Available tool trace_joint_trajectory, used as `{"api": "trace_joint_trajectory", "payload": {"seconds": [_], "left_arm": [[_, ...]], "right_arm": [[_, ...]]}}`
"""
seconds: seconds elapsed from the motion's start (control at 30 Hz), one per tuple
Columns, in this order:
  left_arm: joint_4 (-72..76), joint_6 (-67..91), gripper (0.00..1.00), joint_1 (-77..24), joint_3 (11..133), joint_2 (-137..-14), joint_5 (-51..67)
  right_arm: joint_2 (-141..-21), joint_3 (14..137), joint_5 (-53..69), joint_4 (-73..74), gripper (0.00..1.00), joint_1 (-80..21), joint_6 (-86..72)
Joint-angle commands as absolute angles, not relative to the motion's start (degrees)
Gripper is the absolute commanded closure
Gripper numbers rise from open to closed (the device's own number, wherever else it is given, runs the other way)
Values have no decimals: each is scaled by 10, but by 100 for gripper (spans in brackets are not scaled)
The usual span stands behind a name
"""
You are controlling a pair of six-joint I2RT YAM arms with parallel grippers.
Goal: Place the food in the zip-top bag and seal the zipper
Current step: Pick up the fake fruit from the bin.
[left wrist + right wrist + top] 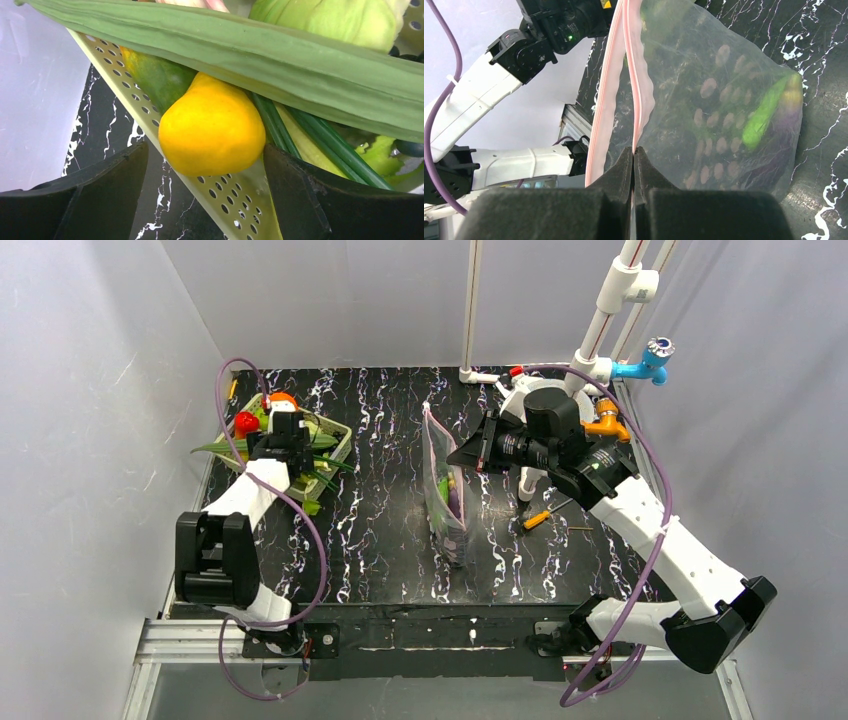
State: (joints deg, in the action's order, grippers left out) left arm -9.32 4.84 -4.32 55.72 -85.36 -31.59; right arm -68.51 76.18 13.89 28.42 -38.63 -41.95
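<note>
The clear zip-top bag point(446, 502) stands on edge mid-table with its mouth raised. My right gripper point(633, 152) is shut on one lip of the pinkish zipper point(639, 85). The other lip point(605, 100) hangs apart, so the mouth is open. A green cucumber point(765, 114) and a purple eggplant point(785, 131) lie inside the bag. My left gripper point(205, 175) is open over the pale green basket point(235, 197), with one finger outside the wall and one inside. A yellow fruit point(212, 131) lies just beyond the fingertips. Red point(246, 422) and orange point(283, 399) food sits in the basket.
A long green pod point(260, 60) and thin green stalks point(320, 140) lie beside the yellow fruit. An orange-handled screwdriver point(537, 519) lies right of the bag. White pipes with a blue fitting point(652, 362) and an orange fitting point(608, 426) stand at the back right.
</note>
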Motion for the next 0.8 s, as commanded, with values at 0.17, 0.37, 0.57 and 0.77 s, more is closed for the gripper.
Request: {"api": "trace_joint_trajectory", "payload": {"seconds": [0.17,0.37,0.57,0.77], "left_arm": [[-109,64,19,-30,582,-864,-314],[-85,56,42,-30,562,-833,-302],[-71,54,59,-32,535,-783,-276],[-105,66,65,-55,522,-705,-222]], "right_arm": [[-663,760,138,259,99,-384,-421],[-661,757,143,257,99,-384,-420],[-660,759,139,258,99,-384,-420],[-662,764,137,263,99,-384,-415]]}}
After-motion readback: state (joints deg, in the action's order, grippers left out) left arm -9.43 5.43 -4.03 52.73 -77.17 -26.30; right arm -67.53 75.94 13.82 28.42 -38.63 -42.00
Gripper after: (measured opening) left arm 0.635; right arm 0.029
